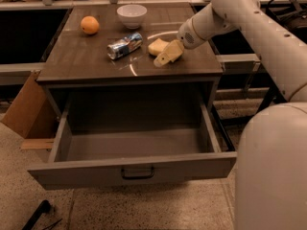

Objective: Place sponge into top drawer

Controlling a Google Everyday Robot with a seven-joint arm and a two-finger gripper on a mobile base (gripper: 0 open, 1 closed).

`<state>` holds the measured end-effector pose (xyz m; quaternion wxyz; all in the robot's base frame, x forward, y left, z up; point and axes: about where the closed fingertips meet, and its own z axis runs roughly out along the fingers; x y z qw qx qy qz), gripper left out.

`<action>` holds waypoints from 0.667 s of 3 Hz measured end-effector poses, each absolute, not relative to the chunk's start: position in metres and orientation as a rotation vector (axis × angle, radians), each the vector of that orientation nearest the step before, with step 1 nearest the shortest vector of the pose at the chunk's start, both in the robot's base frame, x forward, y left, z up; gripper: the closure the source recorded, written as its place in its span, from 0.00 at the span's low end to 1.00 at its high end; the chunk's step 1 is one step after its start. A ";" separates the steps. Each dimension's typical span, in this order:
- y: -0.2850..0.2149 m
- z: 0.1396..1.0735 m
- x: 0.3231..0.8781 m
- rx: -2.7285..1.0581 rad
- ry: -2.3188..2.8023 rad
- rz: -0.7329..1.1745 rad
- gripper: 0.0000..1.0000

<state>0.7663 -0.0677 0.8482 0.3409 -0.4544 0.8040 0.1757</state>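
The pale yellow soft foam sponge (156,45) lay on the dark brown flat table top (86,63), just to the right of the crushed silver and blue metal can (124,45). It was not in the drawer.

The robot's pale yellow gripper (161,60) was down at the table top too, right of the can, with its tip just in front of the sponge and very close to it. I could not tell how far open the gripper was, or if it had hold of the sponge. The big white round arm (249,28) came in from the right.

The wide grey metal top drawer (72,174) was pulled out, below the can and nearer to the camera. Its small dark bar handle (137,173) sat in the middle of the front.

Behind the can stood a white round bowl (132,15). Behind the can and to its left sat a round orange fruit (89,25).
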 end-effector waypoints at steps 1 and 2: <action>-0.065 0.841 0.772 -1.185 2.110 0.465 0.13; -0.060 0.836 0.774 -1.209 2.128 0.445 0.36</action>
